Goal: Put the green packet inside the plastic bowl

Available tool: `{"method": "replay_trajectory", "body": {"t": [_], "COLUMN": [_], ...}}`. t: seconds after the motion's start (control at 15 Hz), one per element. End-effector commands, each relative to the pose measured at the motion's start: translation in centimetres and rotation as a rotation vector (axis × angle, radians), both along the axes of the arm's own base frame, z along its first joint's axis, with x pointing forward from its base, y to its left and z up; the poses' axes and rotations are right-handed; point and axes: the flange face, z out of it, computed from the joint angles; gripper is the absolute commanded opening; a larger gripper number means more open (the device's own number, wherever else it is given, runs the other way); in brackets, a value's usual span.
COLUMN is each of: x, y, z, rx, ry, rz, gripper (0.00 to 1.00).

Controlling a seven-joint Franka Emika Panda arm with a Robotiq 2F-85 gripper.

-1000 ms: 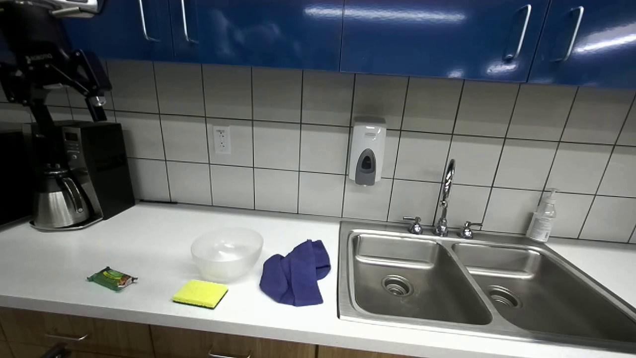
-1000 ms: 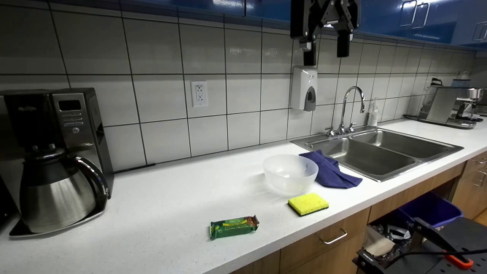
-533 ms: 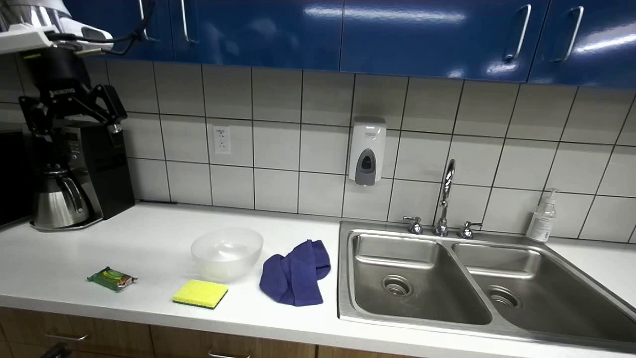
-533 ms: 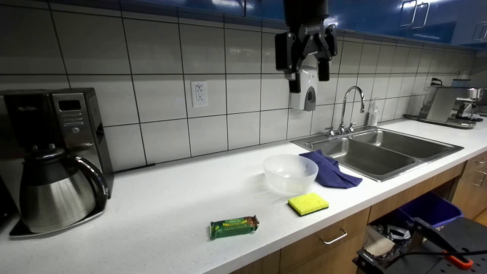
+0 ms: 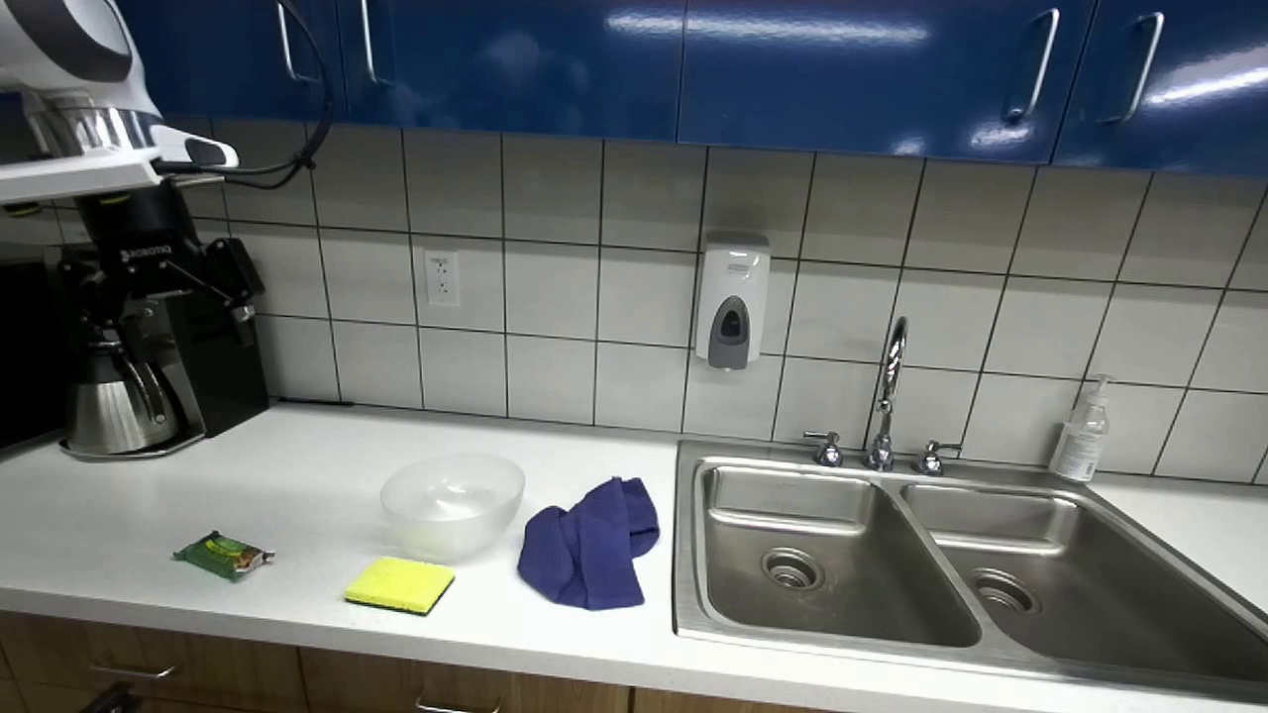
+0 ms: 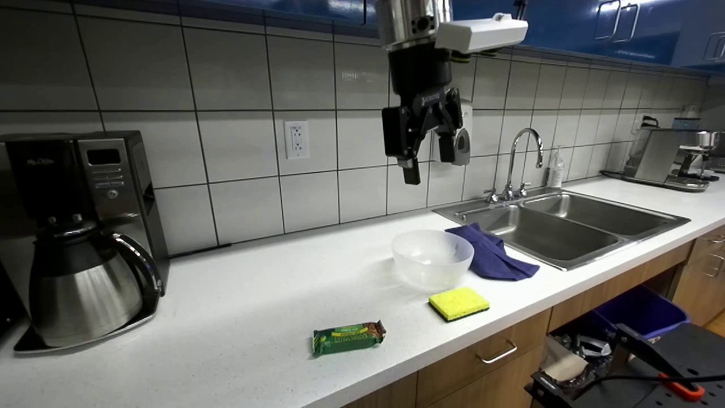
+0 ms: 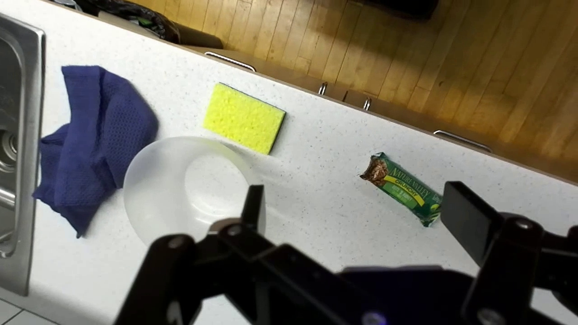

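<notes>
Sinking is what my gripper (image 6: pixel 430 163) has done in this last second: in both exterior views it has come lower, more of the arm (image 5: pixel 89 129) has come into sight above it, and in an exterior view it has also drifted toward the side where the green packet (image 6: pixel 348 338) lies. Nothing else has moved, as far as I can see. The packet rests on the counter (image 7: pixel 307 203) near its front edge, outside the plastic bowl (image 7: pixel 156 194) and well apart from it; the yellow sponge (image 7: pixel 244 119) lies near the bowl, and the blue cloth (image 7: pixel 97 140) is at the bowl's side away from the packet. In the wrist view my gripper is spread wide and grasps nothing; the packet appears near one of its fingers (image 7: pixel 467 221), off from the middle. For the task this means, I think, that the approach to the packet is begun but the picking is not yet done. I judge that I must still go down a good way, shift toward the front edge, and probably turn the gripper, because the packet lies diagonal to the closing direction. If I descend straight, one finger could press on it, or the grasp could miss it
</notes>
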Motion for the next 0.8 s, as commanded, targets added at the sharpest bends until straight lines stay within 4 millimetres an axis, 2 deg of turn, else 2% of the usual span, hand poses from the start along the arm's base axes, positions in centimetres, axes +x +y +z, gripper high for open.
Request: {"method": "replay_trajectory", "body": {"t": [0.0,0.73], "x": [1.6,2.8], "y": [1.0,4.4], "z": [-2.1,-10.5], "rx": [0.002,0.005], "ry": [0.024,0.159], "rz": [0.101,0.332], "gripper": [1.00,1.00]}}
